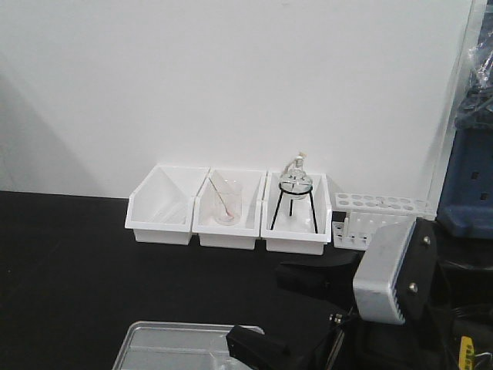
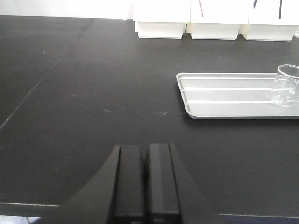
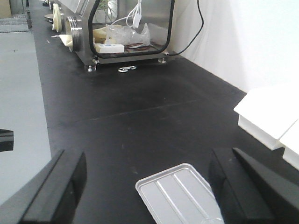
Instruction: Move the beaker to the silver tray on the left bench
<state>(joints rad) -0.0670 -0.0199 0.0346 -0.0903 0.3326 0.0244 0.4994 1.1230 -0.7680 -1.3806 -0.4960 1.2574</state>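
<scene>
L gripper (image 2: 145, 186) jaws together, empty, low over the left bench (image 2: 93, 93). R gripper (image 3: 145, 186) jaws wide apart, nothing btwn, above the silver tray (image 3: 180, 193) corner. L wrist view best shows the beaker (image 2: 286, 86): upright inside tray, at its R end. Front view adds white bins (image 1: 231, 223) w/ flask on tripod (image 1: 294, 189), test-tube rack (image 1: 377, 216) beside. R wrist view alone shows glove box (image 3: 126, 28) far down bench.

Clear beaker (image 2: 286, 87) upright on ribbed silver tray (image 2: 224, 95); tray on black bench (image 2: 93, 93).
</scene>
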